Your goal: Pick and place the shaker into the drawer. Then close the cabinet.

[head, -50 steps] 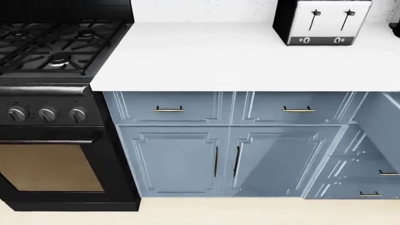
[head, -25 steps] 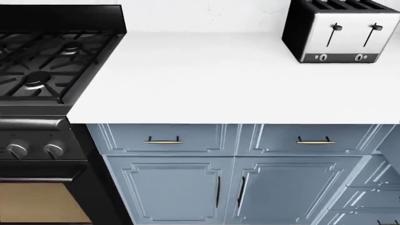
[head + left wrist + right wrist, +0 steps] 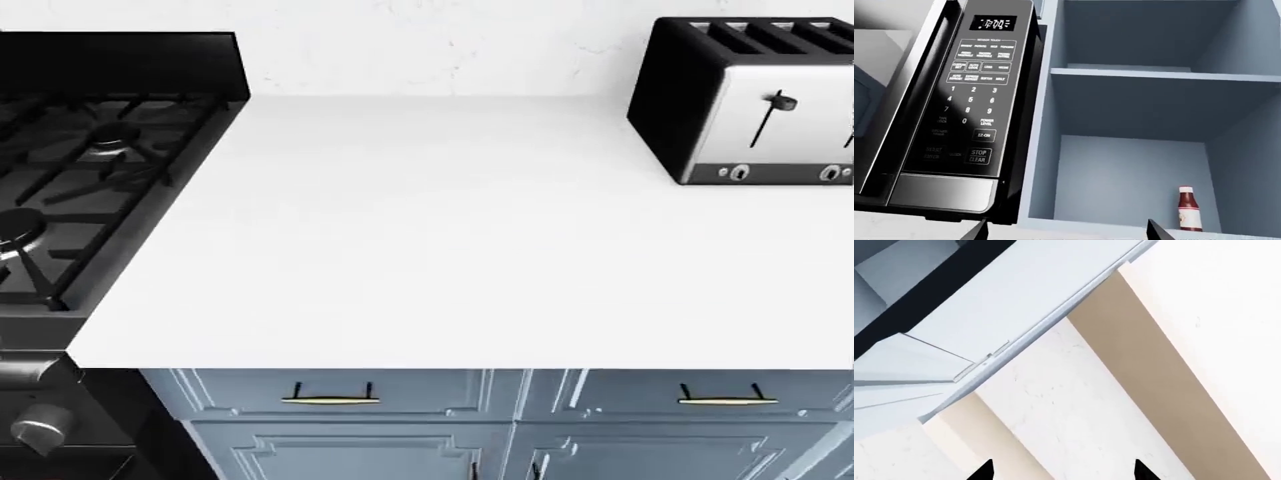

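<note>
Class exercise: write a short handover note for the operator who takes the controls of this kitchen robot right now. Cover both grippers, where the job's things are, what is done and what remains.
Left gripper: open, empty, facing a microwave and an open cabinet with a red bottle.
Right gripper: open, empty, aimed at pale wall panels.
Neither arm shows in the head view.
Cabinet: beside the microwave, open.
Shaker: the red-capped bottle in the open cabinet; counter holds only a toaster.
Done: nothing that shows.
Left: pick up the shaker and open drawer, place it, close up.

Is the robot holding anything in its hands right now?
No. The left gripper and the right gripper each show two fingertips spread apart with nothing between them. The shaker shows in the left wrist view, in the open cabinet.
</note>
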Controlling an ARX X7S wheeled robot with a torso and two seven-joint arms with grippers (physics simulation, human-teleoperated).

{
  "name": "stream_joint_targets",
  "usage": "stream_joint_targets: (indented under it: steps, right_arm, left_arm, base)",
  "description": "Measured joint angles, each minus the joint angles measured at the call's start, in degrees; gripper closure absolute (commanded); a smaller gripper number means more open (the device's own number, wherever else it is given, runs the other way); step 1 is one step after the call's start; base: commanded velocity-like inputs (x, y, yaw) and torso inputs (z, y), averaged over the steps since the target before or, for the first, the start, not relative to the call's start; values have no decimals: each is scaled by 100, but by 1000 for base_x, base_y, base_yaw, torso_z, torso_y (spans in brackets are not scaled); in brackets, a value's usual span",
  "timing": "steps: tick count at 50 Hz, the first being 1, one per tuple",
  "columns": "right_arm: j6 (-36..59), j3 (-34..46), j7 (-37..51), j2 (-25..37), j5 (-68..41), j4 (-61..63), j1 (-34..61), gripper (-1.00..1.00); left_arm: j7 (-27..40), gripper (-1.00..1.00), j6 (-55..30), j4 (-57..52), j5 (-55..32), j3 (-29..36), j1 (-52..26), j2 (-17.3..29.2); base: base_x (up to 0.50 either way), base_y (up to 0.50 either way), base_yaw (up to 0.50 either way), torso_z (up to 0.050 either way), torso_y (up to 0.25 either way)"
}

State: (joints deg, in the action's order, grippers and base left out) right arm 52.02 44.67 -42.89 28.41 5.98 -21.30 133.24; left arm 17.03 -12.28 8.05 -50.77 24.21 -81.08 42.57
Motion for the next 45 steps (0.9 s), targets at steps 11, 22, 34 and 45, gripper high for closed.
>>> stream_joint_targets:
  steps: [11, 22, 34, 45]
  right_arm:
    - [-15, -67, -78, -11, 129, 43, -61, -100]
    - [-32, -120, -146, -22, 223, 61, -101, -100]
    - [-37, -220, -160, -59, 282, 97, -161, -100]
    - [-91, -382, -48, -274, 342, -23, -68, -100]
  left_arm:
    - [-6, -100, 22, -34, -2, -1, 76, -2]
    - [11, -100, 33, -86, -15, -14, 137, -1]
    - [17, -100, 50, -114, -27, -24, 206, -3]
    - [59, -100, 51, -206, -74, -59, 338, 45]
  base:
    - [500, 1, 0, 0, 2]
    - [500, 1, 0, 0, 1]
    - [219, 0, 0, 0, 2]
    - [0, 0, 0, 0, 0]
